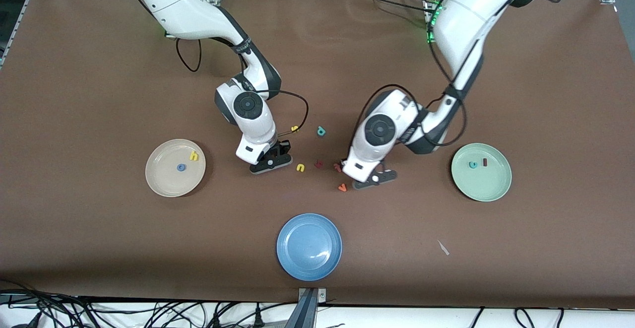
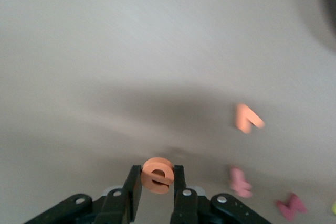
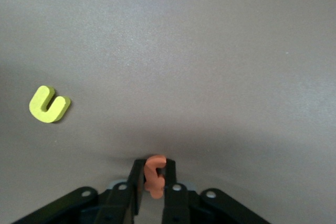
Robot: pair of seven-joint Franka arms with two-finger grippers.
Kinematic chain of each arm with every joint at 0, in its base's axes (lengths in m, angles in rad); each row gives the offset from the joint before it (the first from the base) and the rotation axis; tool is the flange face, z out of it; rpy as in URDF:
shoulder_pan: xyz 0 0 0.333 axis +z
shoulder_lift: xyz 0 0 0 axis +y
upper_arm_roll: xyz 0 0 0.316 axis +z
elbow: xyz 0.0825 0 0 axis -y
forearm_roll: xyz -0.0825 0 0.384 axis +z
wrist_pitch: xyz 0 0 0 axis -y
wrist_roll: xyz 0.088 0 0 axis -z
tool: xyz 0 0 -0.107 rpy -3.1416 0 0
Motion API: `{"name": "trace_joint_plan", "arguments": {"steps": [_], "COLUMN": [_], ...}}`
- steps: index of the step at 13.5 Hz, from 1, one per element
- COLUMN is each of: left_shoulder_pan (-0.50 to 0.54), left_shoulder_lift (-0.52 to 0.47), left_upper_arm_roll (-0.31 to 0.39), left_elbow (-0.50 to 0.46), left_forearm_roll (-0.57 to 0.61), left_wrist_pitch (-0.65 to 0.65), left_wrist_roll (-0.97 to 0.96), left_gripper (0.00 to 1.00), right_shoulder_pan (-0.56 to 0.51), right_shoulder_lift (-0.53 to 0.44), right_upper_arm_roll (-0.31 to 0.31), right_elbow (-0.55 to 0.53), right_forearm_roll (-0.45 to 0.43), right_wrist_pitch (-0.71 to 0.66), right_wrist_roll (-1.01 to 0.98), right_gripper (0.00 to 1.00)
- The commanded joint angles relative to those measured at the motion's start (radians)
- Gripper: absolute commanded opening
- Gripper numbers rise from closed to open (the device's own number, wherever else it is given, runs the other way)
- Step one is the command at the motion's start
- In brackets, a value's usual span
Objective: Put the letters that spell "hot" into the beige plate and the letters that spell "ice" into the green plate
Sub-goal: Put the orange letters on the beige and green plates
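While left gripper grips "e" — right gripper pinches "t"

**Readable signs: only the foam letters themselves**

We find no labels, brands or numbers. What we can read are letter shapes: a yellow "h" on the beige plate, an orange "e" between the left gripper fingers, a yellow "u" lying on the surface, and a teal "c" on the green plate

Three plates, twelve foam letters
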Motion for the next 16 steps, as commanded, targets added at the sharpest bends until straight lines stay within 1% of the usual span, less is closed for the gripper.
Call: {"name": "trace_joint_plan", "arguments": {"steps": [1,2,4,6,7,9,10,11,12,13,14,15,16], "left_shoulder_pan": [0.154,0.219,0.32,0.42,0.46,0.5,0.504,0.506,0.506,0.503,0.5,0.5,0.503], "left_shoulder_lift": [-0.127,-0.141,-0.152,-0.146,-0.141,-0.141,-0.139,-0.136,-0.13,-0.129,-0.127,-0.126,-0.127], "left_upper_arm_roll": [-0.016,-0.017,-0.016,-0.016,-0.016,-0.016,-0.016,-0.016,-0.016,-0.016,-0.016,-0.016,-0.016], "left_elbow": [-0.041,-0.044,-0.077,-0.112,-0.145,-0.235,-0.263,-0.278,-0.274,-0.272,-0.271,-0.269,-0.263], "left_forearm_roll": [0.019,0.018,0.027,0.03,0.03,0.03,0.03,0.028,0.027,0.022,0.019,0.019,0.019], "left_wrist_pitch": [-0.19,-0.244,-0.301,-0.281,-0.231,-0.087,-0.03,-0.007,-0.003,-0.002,0.0,-0.002,-0.003], "left_wrist_roll": [0.194,0.294,0.474,0.615,0.67,0.711,0.712,0.711,0.703,0.695,0.695,0.695,0.695], "left_gripper": [0.0,0.0,0.01,0.03,0.03,0.04,0.08,0.15,0.19,0.26,0.26,0.33,0.81], "right_shoulder_pan": [-0.007,-0.008,-0.032,-0.089,-0.12,-0.145,-0.16,-0.192,-0.21,-0.215,-0.226,-0.241,-0.25], "right_shoulder_lift": [0.0,-0.021,-0.084,-0.156,-0.187,-0.247,-0.283,-0.323,-0.354,-0.368,-0.368,-0.359,-0.351], "right_upper_arm_roll": [-0.01,-0.019,-0.022,-0.022,-0.025,-0.079,-0.106,-0.117,-0.136,-0.162,-0.179,-0.18,-0.182], "right_elbow": [-0.013,-0.019,-0.019,-0.021,-0.025,-0.059,-0.091,-0.134,-0.174,-0.203,-0.222,-0.231,-0.243], "right_forearm_roll": [-0.017,-0.017,-0.017,-0.014,-0.014,-0.014,-0.014,-0.014,-0.014,-0.014,-0.014,-0.014,-0.014], "right_wrist_pitch": [0.011,-0.003,-0.11,-0.222,-0.263,-0.304,-0.304,-0.304,-0.302,-0.296,-0.281,-0.261,-0.233], "right_wrist_roll": [-0.044,-0.069,-0.118,-0.248,-0.32,-0.469,-0.554,-0.634,-0.694,-0.725,-0.748,-0.759,-0.761], "right_gripper": [0.0,0.0,0.0,0.0,0.0,0.0,0.0,0.0,0.0,0.0,0.0,0.04,0.12]}}
